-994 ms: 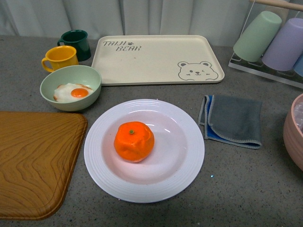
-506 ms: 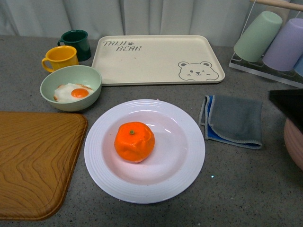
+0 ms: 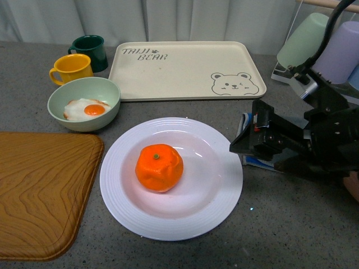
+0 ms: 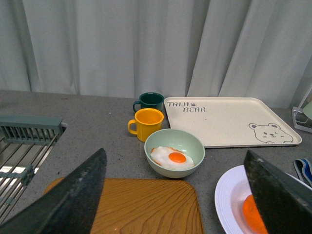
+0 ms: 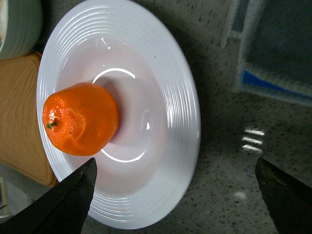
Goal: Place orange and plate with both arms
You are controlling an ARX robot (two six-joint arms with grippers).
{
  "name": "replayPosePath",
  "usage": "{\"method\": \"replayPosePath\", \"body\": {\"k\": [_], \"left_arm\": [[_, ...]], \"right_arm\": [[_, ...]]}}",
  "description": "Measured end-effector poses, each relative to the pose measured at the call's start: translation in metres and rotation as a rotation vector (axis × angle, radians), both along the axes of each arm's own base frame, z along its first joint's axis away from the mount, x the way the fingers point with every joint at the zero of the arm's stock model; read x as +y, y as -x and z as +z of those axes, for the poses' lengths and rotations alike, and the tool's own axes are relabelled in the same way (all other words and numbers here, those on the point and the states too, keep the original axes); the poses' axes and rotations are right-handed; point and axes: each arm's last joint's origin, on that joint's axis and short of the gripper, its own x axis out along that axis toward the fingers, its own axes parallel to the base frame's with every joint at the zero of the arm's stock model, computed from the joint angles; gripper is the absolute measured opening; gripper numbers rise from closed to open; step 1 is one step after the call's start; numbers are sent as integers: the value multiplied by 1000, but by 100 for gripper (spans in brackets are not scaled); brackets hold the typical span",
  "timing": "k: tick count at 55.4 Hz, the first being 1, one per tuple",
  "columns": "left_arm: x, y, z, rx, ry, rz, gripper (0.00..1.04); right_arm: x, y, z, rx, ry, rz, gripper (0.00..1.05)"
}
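The orange point(image 3: 159, 167) sits in the well of the white ridged plate point(image 3: 120, 207) at the table's front centre. My right gripper point(image 3: 245, 144) reaches in from the right, open, down at table level by the plate's right rim. In the right wrist view its gripper point(image 5: 175, 195) spans the plate's rim point(image 5: 183, 122), with the orange point(image 5: 80, 119) off to one side. My left gripper point(image 4: 173, 209) is open over the wooden board; the plate point(image 4: 226, 195) and a sliver of orange point(image 4: 249, 214) show beside one finger. The left arm is out of the front view.
A pale green bowl with a fried egg point(image 3: 84, 103), a yellow mug point(image 3: 70, 68) and a dark green mug point(image 3: 90, 51) stand back left. The beige bear tray point(image 3: 185, 70) lies behind the plate. A wooden board point(image 3: 39, 190) is left, a cloth point(image 5: 273, 48) right, cups point(image 3: 303, 42) far right.
My right arm has come in from the right edge, over the cloth, up to the plate's right rim. The orange and plate have not moved.
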Motion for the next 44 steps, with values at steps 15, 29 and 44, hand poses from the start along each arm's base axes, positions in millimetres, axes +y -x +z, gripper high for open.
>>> {"method": "replayPosePath", "body": {"k": [15, 29, 44], "left_arm": [[0, 0, 0, 0, -1, 0, 98], [0, 0, 0, 0, -1, 0, 98], [0, 0, 0, 0, -1, 0, 98]], "right_arm": [[17, -27, -25, 156, -85, -35, 95], [34, -33, -37, 225, -81, -26, 68], [32, -35, -50, 323, -9, -77, 29]]}}
